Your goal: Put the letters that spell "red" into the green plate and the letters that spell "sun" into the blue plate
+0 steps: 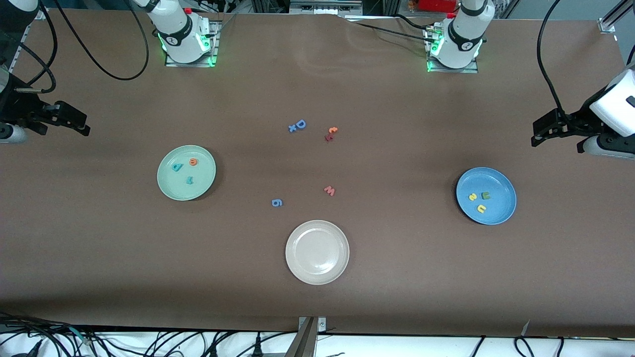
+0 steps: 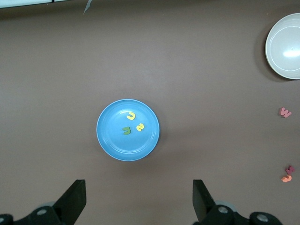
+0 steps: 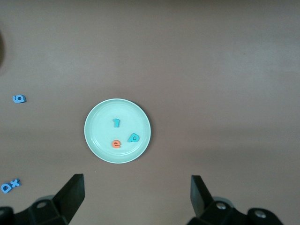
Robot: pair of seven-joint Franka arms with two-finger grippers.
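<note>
Front view: the r, e and d (image 1: 177, 167) lie in the green plate (image 1: 171, 191) at middle left, and the s, u and n (image 1: 485, 195) in the blue plate (image 1: 503, 213) at right. Both the left gripper (image 1: 555, 131) and right gripper (image 1: 64, 121) hang wide open, empty, waiting at the frame's edges. The job looks done; nothing needs moving next.

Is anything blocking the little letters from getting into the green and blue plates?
No, they are already there: r, e, d lie in the green plate, and s, u, n in the blue plate.

mint-green plate (image 1: 168, 186), blue plate (image 1: 501, 210) (mid-blue)
</note>
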